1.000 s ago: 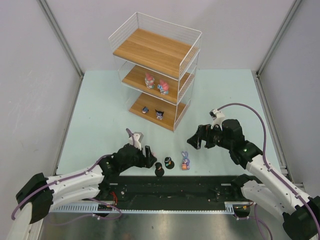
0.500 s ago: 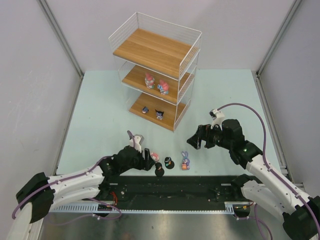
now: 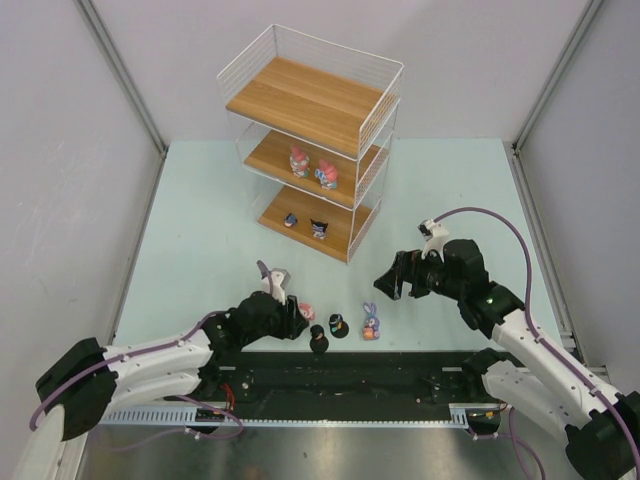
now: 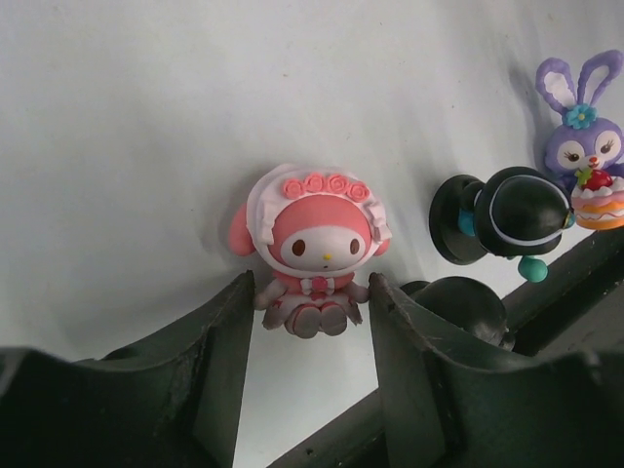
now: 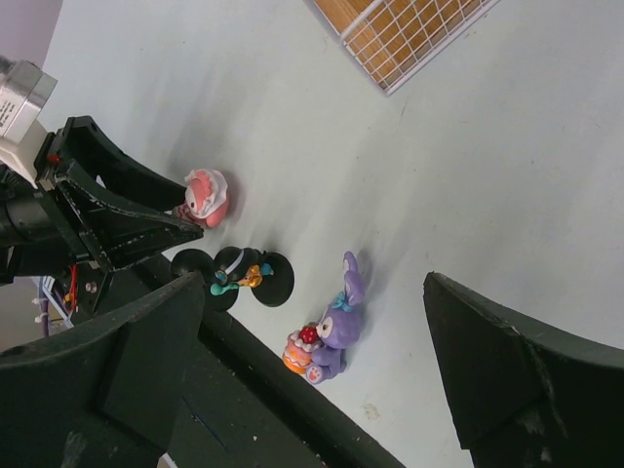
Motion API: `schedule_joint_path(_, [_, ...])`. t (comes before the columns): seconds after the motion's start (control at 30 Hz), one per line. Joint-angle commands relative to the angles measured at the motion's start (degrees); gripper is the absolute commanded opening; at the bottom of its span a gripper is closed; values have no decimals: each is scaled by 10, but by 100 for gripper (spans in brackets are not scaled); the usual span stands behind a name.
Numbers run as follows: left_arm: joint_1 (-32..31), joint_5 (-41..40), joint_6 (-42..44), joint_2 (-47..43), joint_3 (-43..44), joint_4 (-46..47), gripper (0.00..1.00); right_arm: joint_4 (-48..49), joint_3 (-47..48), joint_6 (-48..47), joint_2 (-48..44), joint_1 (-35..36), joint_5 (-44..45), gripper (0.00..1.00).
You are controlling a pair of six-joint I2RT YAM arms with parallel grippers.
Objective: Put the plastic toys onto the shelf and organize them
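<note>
Near edge of the bench, about mid-width: left gripper [image 4: 307, 297] is straddling the pink-hooded bunny figurine [image 4: 314, 239], jaws apart. One finger is sitting just beside each flank at hip level. Can't tell whether the pads are touching yet. The figurine is sitting upright on the bench top, facing the wrist camera.

Step in hand, as I'm reading it: closing on this toy for a lift to the shelf. To do it well:
- it's looking centred between the fingers, so closing evenly should be keeping it from tipping
- the grip is landing low on the body, under the wide hood, which is looking better than the rounded head
- lifting straight up first, since the two dark-haired figurines on black bases [image 4: 512, 210] are standing just beside it toward the right edge; both are upright and would be knocking easily.

The purple bunny with cake [image 3: 371, 323] is standing beyond those, also by the near edge.

Further in, right of centre, right gripper [image 3: 388, 281] is hovering above the bench, jaws wide apart, holding nothing.

Toward the far edge, the wire shelf [image 3: 300, 95] is standing: top board bare, two pink figurines [image 3: 312, 167] on the middle board, two small toys [image 3: 305, 225] on the bottom board.
</note>
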Motion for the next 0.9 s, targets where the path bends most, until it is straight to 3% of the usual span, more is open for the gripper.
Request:
schedule_joint_path(0.0, [-5,24,6,10,3,13,49,11,-1,4,-8,2,-2,100])
schedule_joint_path(0.13, [-6,27,5,5,0,16,22,11,-1,5,-7,3,-2,100])
schedule_joint_path(0.27, [-6,18,1,-17,-1,3,0,13,-1,6,-8,3,-3,100])
schedule_joint_path(0.57, [-6,-26,14,-172,58,-75,0,62,0,71,-28,3,-40,100])
schedule_joint_path(0.7, [-8,-24,42,-203,92,-46,0,112,-1,144,-30,37,-54,100])
schedule_joint_path(0.87, [-22,-23,53,-166,113,39,0,170,-1,214,-30,115,9,100])
